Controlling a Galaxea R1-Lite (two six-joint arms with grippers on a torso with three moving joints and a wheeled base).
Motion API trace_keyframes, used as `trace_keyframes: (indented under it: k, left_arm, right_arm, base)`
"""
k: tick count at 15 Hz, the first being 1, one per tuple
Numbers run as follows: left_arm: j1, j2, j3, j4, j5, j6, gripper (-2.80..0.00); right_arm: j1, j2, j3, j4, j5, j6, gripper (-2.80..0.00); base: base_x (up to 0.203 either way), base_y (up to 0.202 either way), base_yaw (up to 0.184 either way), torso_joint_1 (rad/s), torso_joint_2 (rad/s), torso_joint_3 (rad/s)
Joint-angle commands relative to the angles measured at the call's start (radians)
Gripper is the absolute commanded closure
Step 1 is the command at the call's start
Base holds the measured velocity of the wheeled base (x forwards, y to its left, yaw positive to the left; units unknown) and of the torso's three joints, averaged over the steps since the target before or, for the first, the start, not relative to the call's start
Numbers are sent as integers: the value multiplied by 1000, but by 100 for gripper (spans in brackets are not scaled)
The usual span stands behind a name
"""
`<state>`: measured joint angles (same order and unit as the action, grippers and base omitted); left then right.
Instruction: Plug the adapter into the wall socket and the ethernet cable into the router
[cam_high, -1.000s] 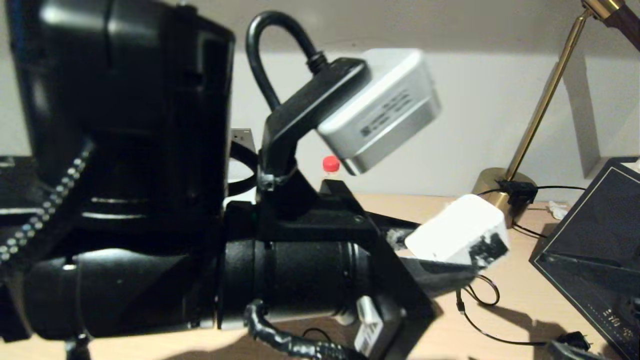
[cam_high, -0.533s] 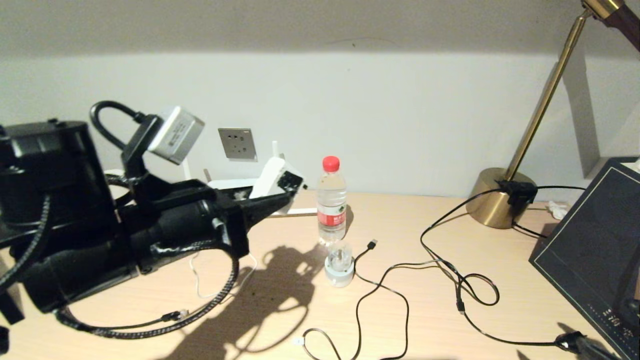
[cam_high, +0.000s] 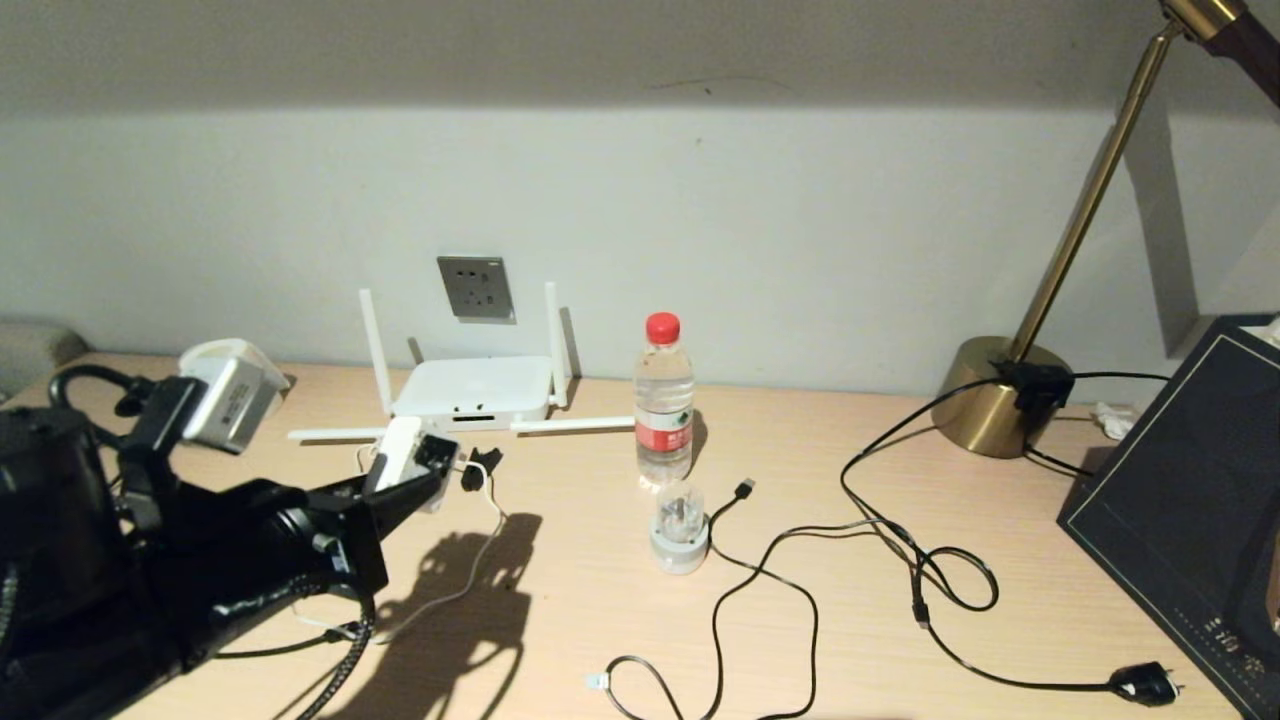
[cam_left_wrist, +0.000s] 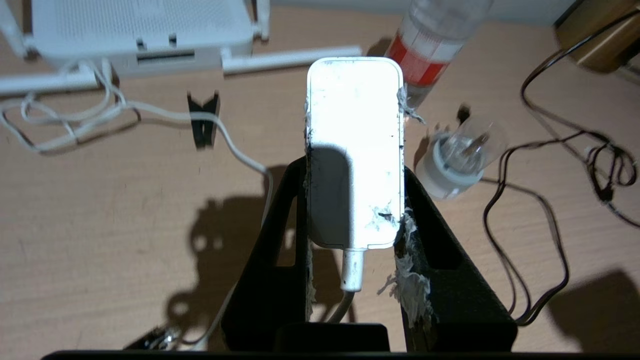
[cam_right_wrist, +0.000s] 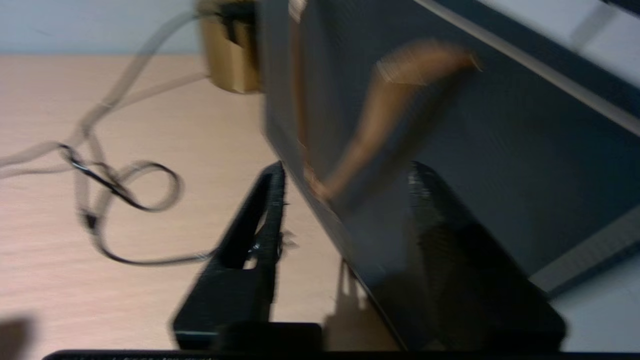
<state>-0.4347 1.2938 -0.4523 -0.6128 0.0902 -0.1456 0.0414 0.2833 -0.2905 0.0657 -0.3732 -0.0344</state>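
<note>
Left gripper (cam_high: 415, 470) near the surface's left edge, fingers (cam_left_wrist: 280, 210) clamped on the adapter (cam_left_wrist: 355, 150), held above the surface (cam_high: 850, 620), its cord (cam_high: 470, 570) trailing down. Router (cam_high: 472, 388) at the back edge by the wall, socket (cam_high: 475, 287) just above it. Bottle (cam_high: 664, 400) right of the router, round plug (cam_high: 680, 525) in front. Black cables (cam_high: 900, 570) loop toward the right. Right gripper (cam_right_wrist: 345, 200) at the right edge by a dark box (cam_high: 1180, 500), fingers partly apart, holding nothing visible.
</note>
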Motion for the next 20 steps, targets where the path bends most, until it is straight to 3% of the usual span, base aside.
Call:
trace_keyframes:
  k: [1,5,9,12,16,20]
  left_arm:
    - [2,67,26,-6,4,-6,0]
    - [13,200,22,-12,40,-19,0]
    - [23,288,23,-50,59,-19,0]
    - [93,319,30,-87,106,4,0]
    - [186,334,58,-91,103,34,0]
    - [194,411,79,-204,82,38,0]
  right_arm:
    - [-47,-95,56,12,-3,-14,0]
    - [-53,-196,178,26,11,-78,0]
    - [-51,-285,200,12,159,-108,0]
    - [-51,-282,263,-91,200,-105,0]
    - [-51,-282,263,-92,206,-38,0]
    - [-51,-282,265,-102,208,109,0]
  base:
    - [0,0,0,0,0,0]
    - [0,0,0,0,0,0]
    - [0,0,0,0,0,0]
    - [0,0,0,0,0,0]
    - [0,0,0,0,0,0]
    - [0,0,0,0,0,0]
